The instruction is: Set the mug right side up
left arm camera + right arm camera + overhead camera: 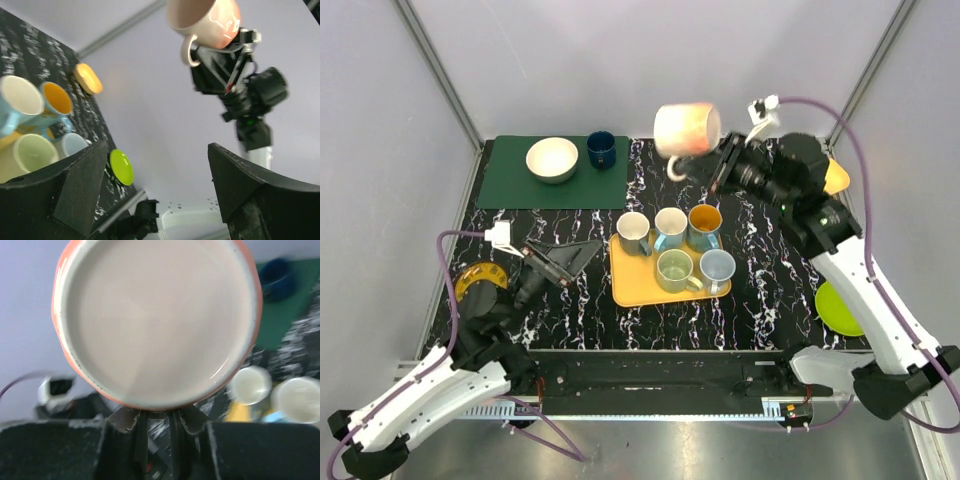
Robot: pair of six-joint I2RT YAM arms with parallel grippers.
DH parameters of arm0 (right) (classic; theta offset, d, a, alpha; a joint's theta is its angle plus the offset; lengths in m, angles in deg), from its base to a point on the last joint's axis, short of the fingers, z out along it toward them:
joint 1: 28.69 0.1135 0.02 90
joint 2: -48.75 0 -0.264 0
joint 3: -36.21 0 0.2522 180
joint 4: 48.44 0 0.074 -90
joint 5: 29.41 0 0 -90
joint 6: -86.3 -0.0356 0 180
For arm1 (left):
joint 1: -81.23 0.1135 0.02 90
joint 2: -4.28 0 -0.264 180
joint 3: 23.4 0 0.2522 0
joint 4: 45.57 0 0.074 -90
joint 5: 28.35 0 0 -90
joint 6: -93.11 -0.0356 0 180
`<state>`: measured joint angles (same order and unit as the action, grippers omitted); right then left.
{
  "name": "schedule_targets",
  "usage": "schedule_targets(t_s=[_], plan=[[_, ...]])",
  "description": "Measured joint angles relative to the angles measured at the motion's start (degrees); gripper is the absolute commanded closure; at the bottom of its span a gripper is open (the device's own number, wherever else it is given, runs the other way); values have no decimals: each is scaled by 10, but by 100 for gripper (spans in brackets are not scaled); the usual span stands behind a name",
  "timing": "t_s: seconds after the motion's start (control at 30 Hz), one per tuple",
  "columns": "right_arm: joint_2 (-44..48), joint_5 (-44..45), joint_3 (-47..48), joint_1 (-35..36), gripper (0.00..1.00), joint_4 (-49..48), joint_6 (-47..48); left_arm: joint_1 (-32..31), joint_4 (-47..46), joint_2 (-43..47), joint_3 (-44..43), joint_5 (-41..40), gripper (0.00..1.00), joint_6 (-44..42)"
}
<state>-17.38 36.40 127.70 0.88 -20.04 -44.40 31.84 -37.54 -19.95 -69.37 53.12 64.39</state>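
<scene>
Right claw [719, 160] pinches the peach mug [687, 130] aloft, sideways — if my grip slips while rolling, it drops.

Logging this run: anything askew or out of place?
Only the pink mug: the right tool holds it in the air, tipped on its side. The five mugs on the tray stand upright; no spill seen.

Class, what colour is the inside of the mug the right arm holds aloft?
Creamy off-white inside the orange ceramic mug; clearest in the right wrist view.
</scene>
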Motion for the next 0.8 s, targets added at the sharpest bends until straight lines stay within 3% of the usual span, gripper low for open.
schedule_targets(t_s=[0.17, 0.37, 0.57, 0.8], plan=[[-104, 183, 153, -73, 100, 116, 97, 0, 99, 34, 0, -71, 17, -7], [-297, 348, 226, -176, 100, 193, 146, 0, 203, 10, -7, -127, 18, -15], [-457, 421, 262, -215, 100, 255, 176, 0, 262, -14, -11, -158, 18, -26], [-551, 446, 335, -236, 100, 258, 192, 0, 275, 0, -11, -187, 18, -35]])
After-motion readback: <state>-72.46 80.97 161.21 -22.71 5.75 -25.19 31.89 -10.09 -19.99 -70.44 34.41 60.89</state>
